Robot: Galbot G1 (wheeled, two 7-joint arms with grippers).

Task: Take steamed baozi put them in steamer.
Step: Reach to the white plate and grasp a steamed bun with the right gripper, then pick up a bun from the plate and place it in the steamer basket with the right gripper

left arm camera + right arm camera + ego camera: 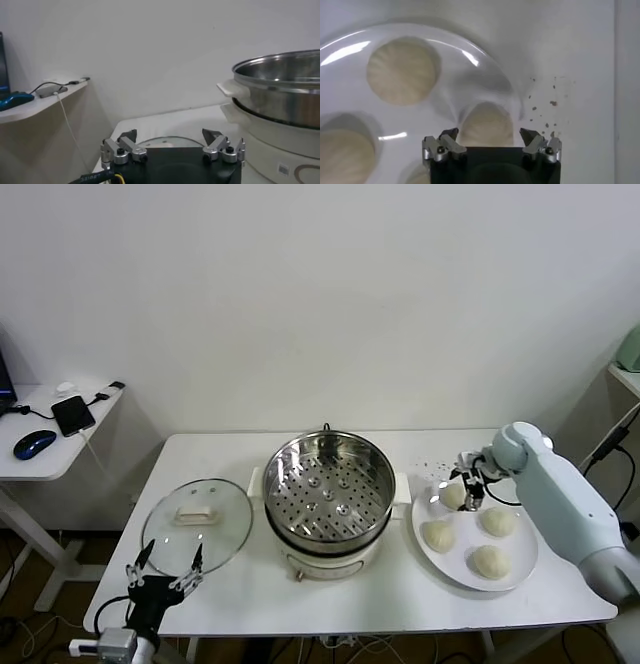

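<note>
White table (400, 584) is sitting against a plain white wall (330, 294); a small side desk (45, 454) w/ a phone (72, 414) & blue mouse (33, 444) is standing off to the robot's left.

R gripper (468, 486) is hovering over the far bun on the white plate (522, 574), jaws spread wide, one finger each side of that baozi (487, 125), gripping nothing. The other 3 steamed baozi (490, 561) are lying on the same plate, beyond & beside the jaws. Dark crumbs (542, 107) are dotting the tabletop just off the plate rim.

Steamer (327, 489) is sitting mid-table, perforated tray bare, well apart from the R jaws, toward the robot's left of them.

L gripper (165, 569) is idling at the near table edge, jaws wide open, holding nothing; the glass lid (195, 524) is lying flat just ahead of them, steamer beyond to one side.
</note>
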